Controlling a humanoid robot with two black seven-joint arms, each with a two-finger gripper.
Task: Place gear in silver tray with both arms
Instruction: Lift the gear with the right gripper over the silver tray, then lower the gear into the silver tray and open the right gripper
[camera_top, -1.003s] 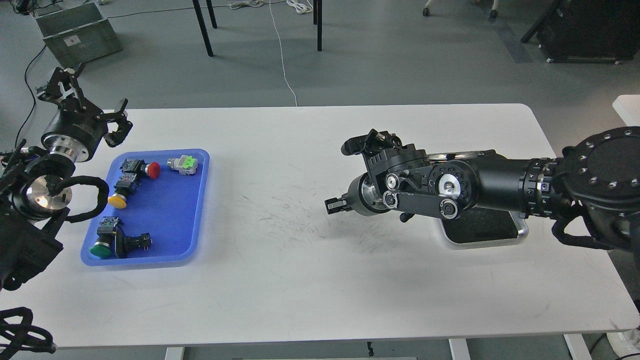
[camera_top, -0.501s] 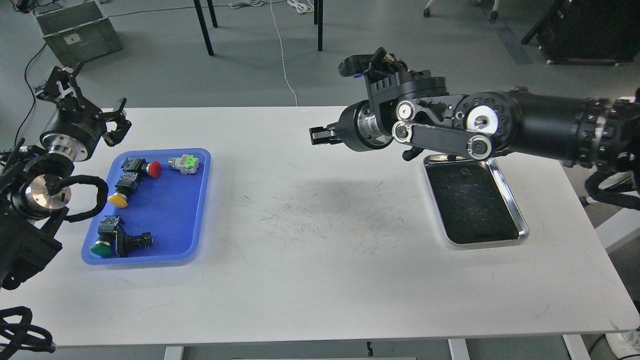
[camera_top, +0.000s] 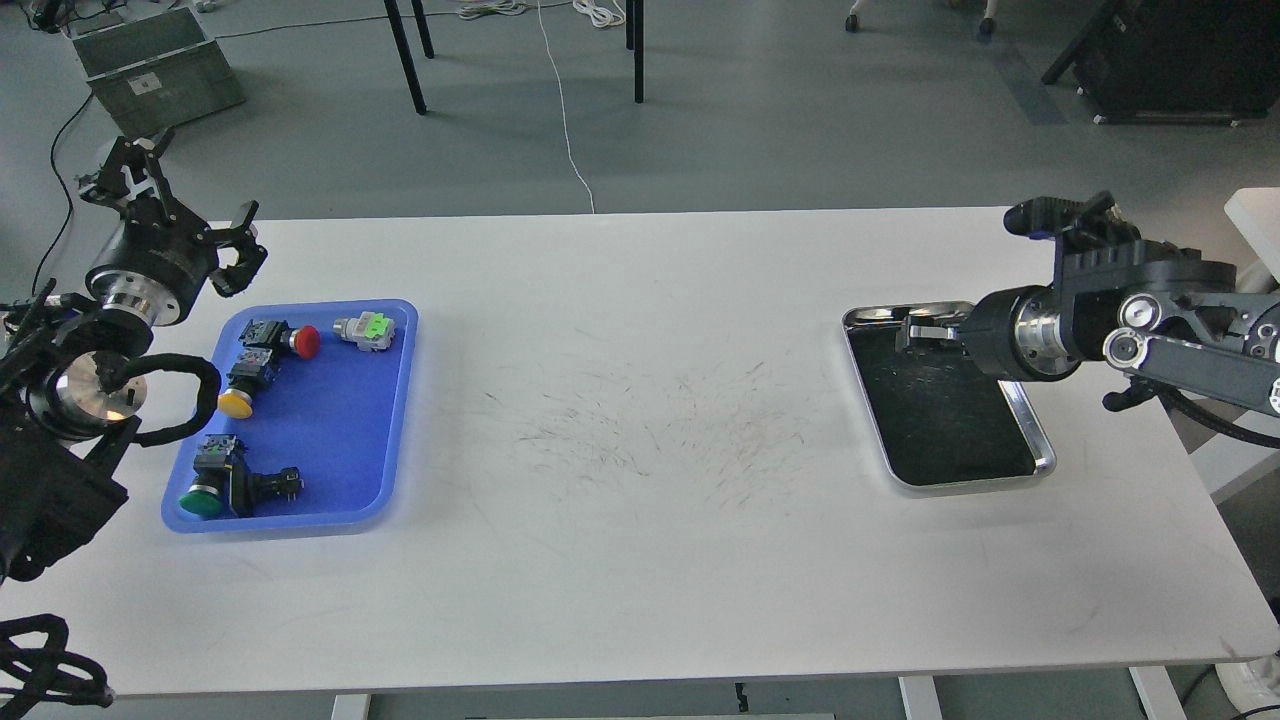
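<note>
White table, shiny silver tray w/ dark scratched bottom, right hand above, grip unclear, left hand released.

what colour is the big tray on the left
Blue, clearest in the head view.

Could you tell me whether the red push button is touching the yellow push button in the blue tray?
Touching. The head view shows the red push button and the yellow push button with their black bodies right against each other in the blue tray.
</note>
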